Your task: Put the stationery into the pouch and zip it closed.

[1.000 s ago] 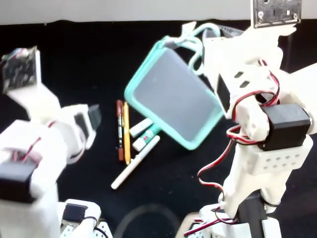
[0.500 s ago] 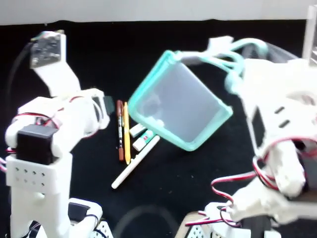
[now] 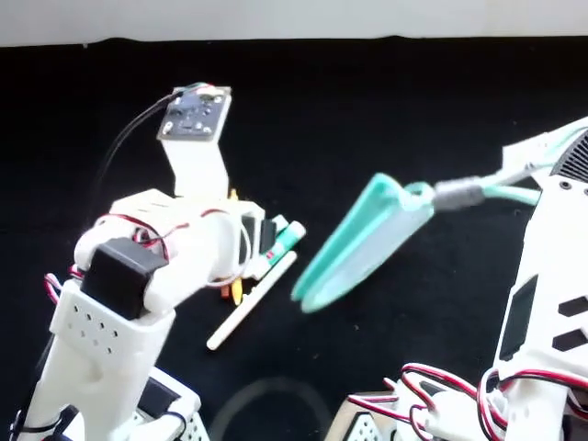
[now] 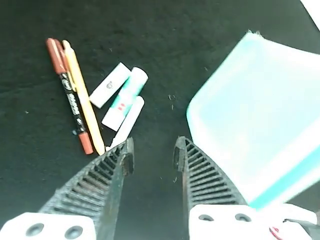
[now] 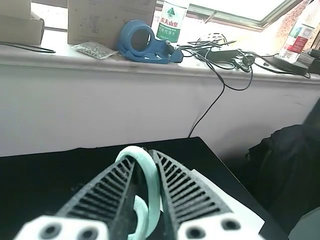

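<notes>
Now the right gripper (image 5: 142,159) is clamping the mint-green strap loop (image 5: 146,172) of the flat translucent pouch with a teal rim (image 3: 363,243), which is hanging tilted above the black tabletop (image 3: 386,119), right of centre in the high view. The left gripper (image 4: 153,150), jaws apart, is hovering at centre-left over the brown marker (image 4: 70,102), yellow pen (image 4: 84,107), long white pen (image 3: 250,301) and two short white-and-teal sticks (image 4: 125,97).

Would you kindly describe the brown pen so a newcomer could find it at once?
On the dark table, find the stationery cluster near the left claw. The brown pen lies at its edge beside the yellow pen; it alone has a black middle.
</notes>
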